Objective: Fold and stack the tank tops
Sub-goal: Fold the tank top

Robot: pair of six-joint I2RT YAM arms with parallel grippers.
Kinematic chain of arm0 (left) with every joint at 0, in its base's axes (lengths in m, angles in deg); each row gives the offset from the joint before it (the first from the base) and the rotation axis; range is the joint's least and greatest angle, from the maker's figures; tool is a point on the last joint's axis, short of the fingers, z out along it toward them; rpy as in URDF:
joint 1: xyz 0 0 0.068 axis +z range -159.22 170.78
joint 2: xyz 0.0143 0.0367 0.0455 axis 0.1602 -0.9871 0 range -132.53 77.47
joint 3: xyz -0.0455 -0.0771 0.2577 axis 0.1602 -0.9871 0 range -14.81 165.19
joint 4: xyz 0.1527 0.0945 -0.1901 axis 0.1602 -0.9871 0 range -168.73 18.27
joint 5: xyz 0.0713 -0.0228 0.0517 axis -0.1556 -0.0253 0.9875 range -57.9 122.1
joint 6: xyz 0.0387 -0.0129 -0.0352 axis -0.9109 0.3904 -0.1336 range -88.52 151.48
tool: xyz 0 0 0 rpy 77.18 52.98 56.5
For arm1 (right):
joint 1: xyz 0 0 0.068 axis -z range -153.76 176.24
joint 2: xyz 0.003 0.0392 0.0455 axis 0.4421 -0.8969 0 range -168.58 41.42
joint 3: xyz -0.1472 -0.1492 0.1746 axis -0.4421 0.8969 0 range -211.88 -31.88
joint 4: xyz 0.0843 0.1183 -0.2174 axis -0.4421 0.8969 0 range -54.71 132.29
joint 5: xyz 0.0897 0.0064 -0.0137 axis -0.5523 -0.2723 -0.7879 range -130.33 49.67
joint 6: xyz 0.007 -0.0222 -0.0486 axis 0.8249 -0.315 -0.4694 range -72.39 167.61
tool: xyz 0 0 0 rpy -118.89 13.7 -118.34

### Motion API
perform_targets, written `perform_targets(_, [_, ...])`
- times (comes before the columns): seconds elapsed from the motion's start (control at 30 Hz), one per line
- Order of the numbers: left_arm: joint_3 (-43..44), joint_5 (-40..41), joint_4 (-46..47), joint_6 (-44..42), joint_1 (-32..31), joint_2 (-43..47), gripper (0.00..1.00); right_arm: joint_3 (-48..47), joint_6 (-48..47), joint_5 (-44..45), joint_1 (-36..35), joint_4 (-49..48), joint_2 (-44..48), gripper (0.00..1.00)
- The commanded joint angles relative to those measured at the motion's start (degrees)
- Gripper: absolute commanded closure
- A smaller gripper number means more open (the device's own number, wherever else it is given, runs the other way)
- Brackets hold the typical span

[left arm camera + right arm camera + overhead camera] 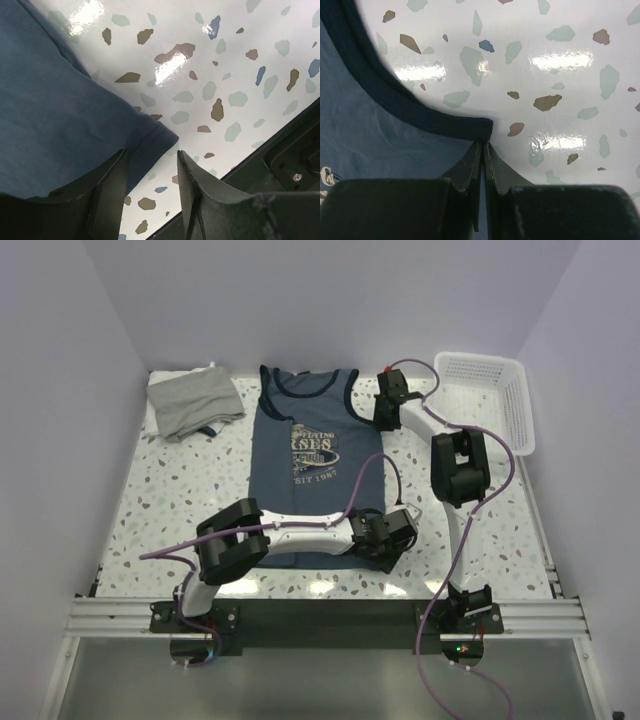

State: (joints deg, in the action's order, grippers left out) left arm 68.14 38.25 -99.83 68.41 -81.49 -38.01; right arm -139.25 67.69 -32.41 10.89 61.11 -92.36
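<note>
The navy blue tank top (310,455) lies flat and face up in the middle of the table, white print showing. The grey tank top (195,402) lies folded at the back left. My left gripper (392,530) is at the navy top's near right hem corner. In the left wrist view the gripper (151,152) is open, its jaws on either side of that corner of the navy top (50,110). My right gripper (383,410) is at the top's right armhole. In the right wrist view the gripper (483,144) is shut on the navy top (370,135), just below the dark trim (420,117).
A white mesh basket (478,357) stands at the back right, beside the right arm. The black frame rail (295,150) runs along the table's near edge, close to my left gripper. The table is speckled white terrazzo (180,490).
</note>
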Motion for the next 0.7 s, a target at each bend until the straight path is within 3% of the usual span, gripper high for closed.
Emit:
perform_targets(0.0, [2.38,1.05,1.46,1.39,-0.68,-0.53,0.52,1.2,0.49,-0.72,0.32,-0.78,2.03,0.93])
perform_targets(0.47, [7.3,9.4,-2.22,2.01,-2.87,-6.07,0.53,2.87,0.76,-1.68,0.24,-1.92,2.29,0.94])
perform_targets(0.57, [7.31,10.63,-3.1,2.44,-3.49,-6.95,0.58,2.96,0.84,-1.77,0.41,-2.01,2.29,0.94])
perform_targets(0.67, [6.87,11.42,-3.89,2.62,-4.1,-7.3,0.71,3.31,0.84,-1.6,0.33,-2.27,2.64,0.95])
